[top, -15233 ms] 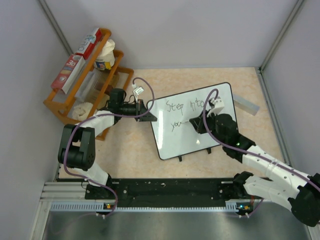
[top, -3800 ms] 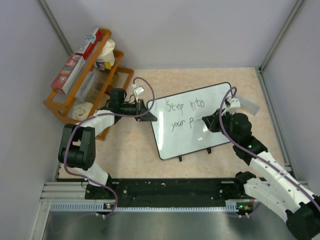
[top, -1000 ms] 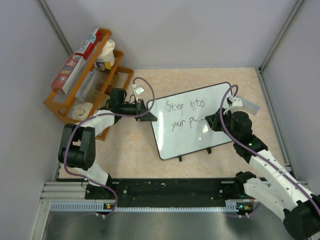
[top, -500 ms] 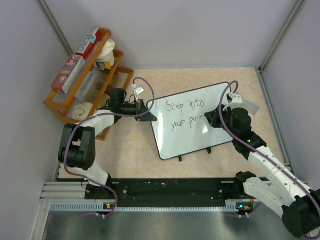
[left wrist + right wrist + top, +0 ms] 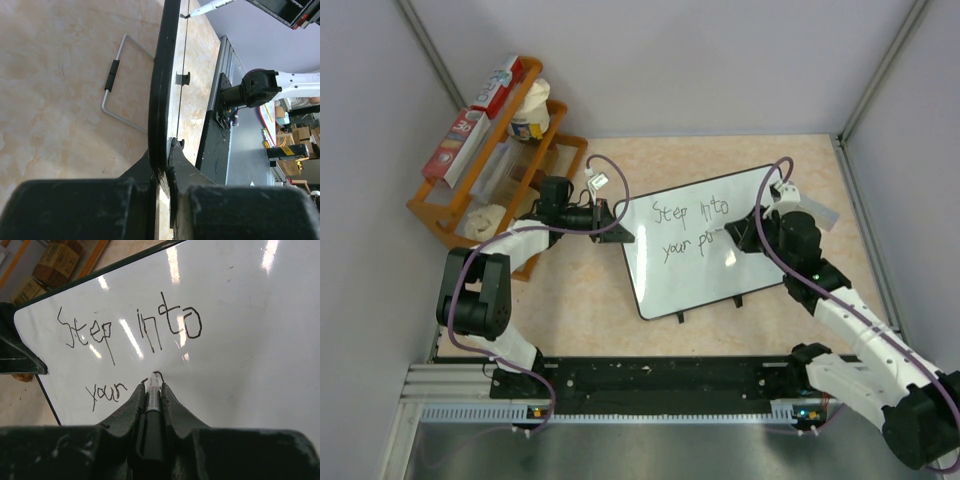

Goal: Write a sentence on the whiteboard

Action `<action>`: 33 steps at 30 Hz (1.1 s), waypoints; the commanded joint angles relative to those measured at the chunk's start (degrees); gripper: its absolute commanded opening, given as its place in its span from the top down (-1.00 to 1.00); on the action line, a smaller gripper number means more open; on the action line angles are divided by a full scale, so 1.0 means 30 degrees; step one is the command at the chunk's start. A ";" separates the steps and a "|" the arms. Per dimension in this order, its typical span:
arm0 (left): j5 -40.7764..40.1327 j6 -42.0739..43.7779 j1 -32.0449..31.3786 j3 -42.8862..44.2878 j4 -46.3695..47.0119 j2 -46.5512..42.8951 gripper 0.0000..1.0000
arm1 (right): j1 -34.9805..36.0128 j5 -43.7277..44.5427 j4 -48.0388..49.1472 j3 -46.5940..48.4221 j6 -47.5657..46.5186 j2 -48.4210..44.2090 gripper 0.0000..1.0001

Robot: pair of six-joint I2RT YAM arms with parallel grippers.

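Overhead plus wrist close-ups, whiteboard (image 5: pixel 692 282) shared

What you can't actually make out here

Right wrist view: the marker (image 5: pixel 151 402) and right gripper (image 5: pixel 152 390) sit over the second line of the sentence (image 5: pixel 131 331), so past "your" only a small loop peeks out; the whiteboard (image 5: pixel 240 340) runs off the right and bottom edges; left wrist view gets the whiteboard edge-on, writing face unreadable; the left gripper (image 5: pixel 162 175) is a blurry black mass; from above the marker's just a thin white stick
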 commanded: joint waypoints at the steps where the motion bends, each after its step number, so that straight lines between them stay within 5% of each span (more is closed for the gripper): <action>1: -0.3138 0.4243 -0.0903 -0.0552 -0.0714 0.0806 1.00 | -0.0293 -0.0346 0.0060 0.0515 -0.0053 -0.0197 1.00; 10: -0.3138 0.4654 -0.0903 -0.0581 -0.0714 0.0776 1.00 | -0.0322 0.0473 0.0090 0.0251 0.0007 -0.2482 1.00; 33: -0.3139 0.4653 -0.0903 -0.0552 -0.0685 0.0748 1.00 | -0.0968 0.0240 0.0148 -0.0890 -0.0170 -0.1399 1.00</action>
